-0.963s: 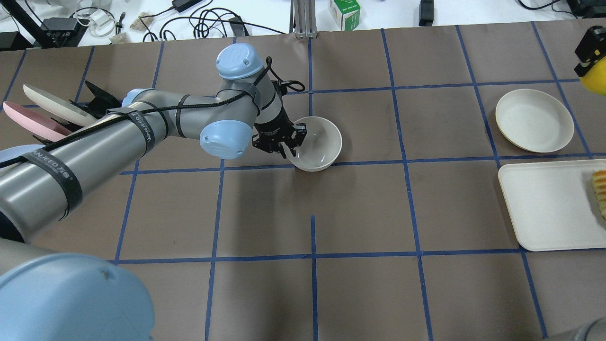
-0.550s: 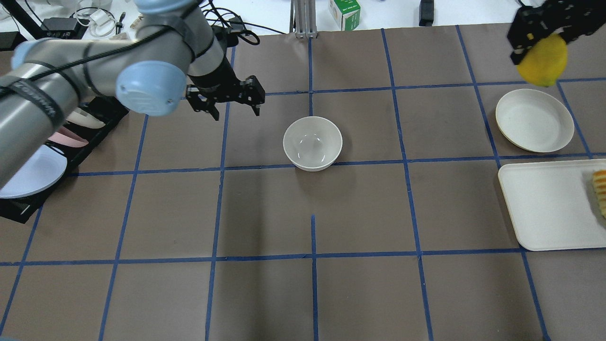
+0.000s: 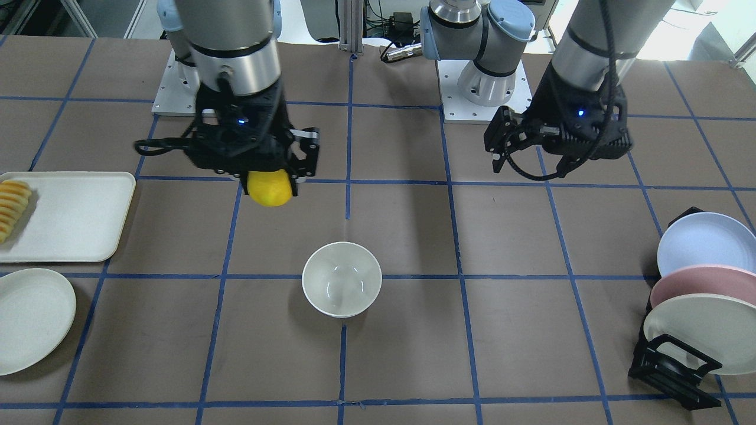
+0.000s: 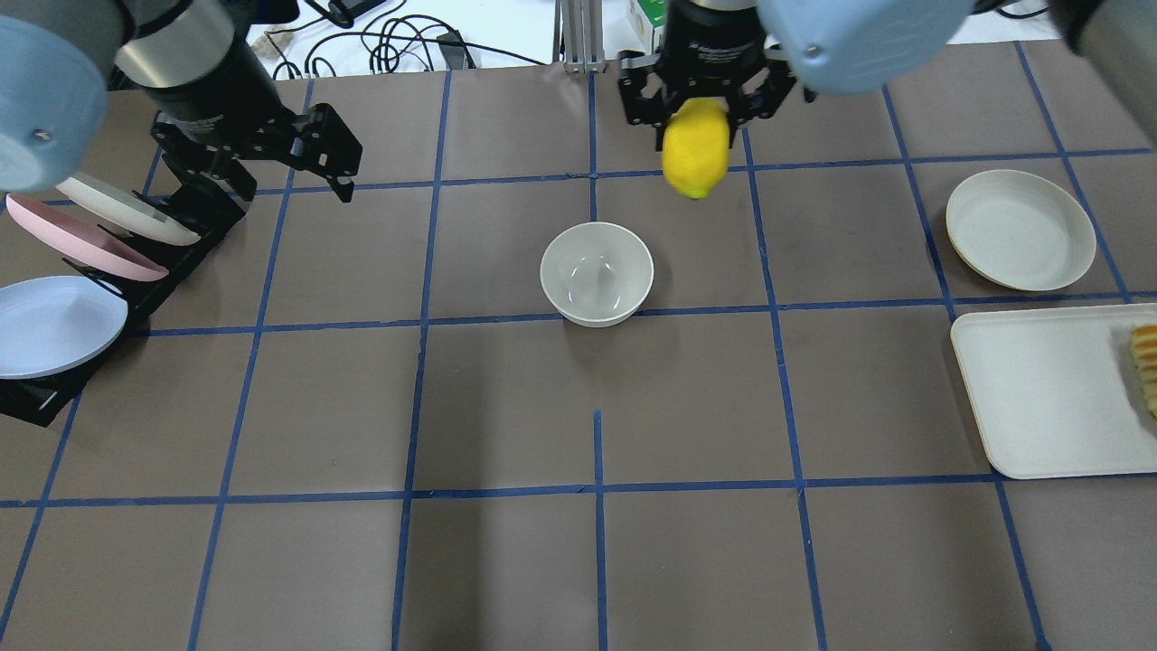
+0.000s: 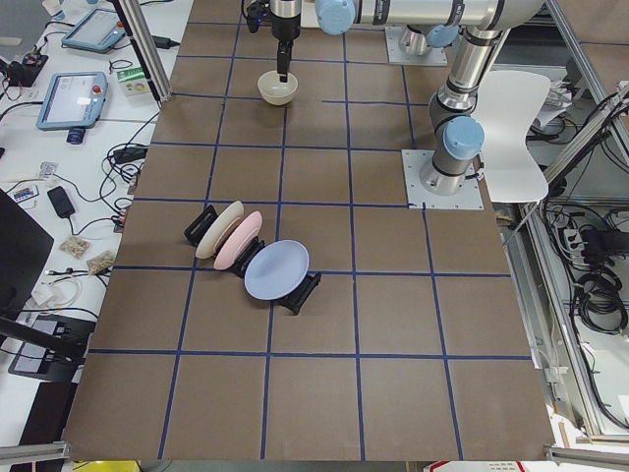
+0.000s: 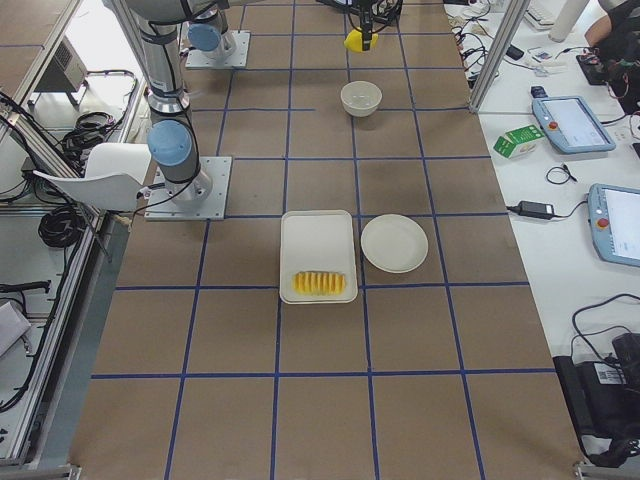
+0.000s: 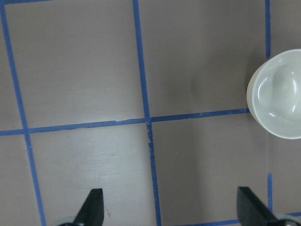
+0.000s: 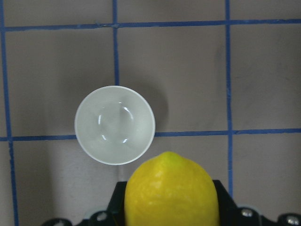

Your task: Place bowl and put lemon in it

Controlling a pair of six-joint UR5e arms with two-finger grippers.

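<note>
The off-white bowl stands upright and empty near the table's middle; it also shows in the front view and the right wrist view. My right gripper is shut on the yellow lemon and holds it in the air, beyond and slightly right of the bowl. The lemon also shows in the front view and fills the bottom of the right wrist view. My left gripper is open and empty, well left of the bowl. In the left wrist view the bowl sits at the right edge.
A black rack with several plates stands at the left edge. A flat cream plate and a cream tray with ridged yellow-orange slices lie at the right. Blue tape lines grid the brown table.
My left gripper let go of the bowl and drew back to the left. My right gripper carried the lemon from the right edge leftward to near the bowl.
</note>
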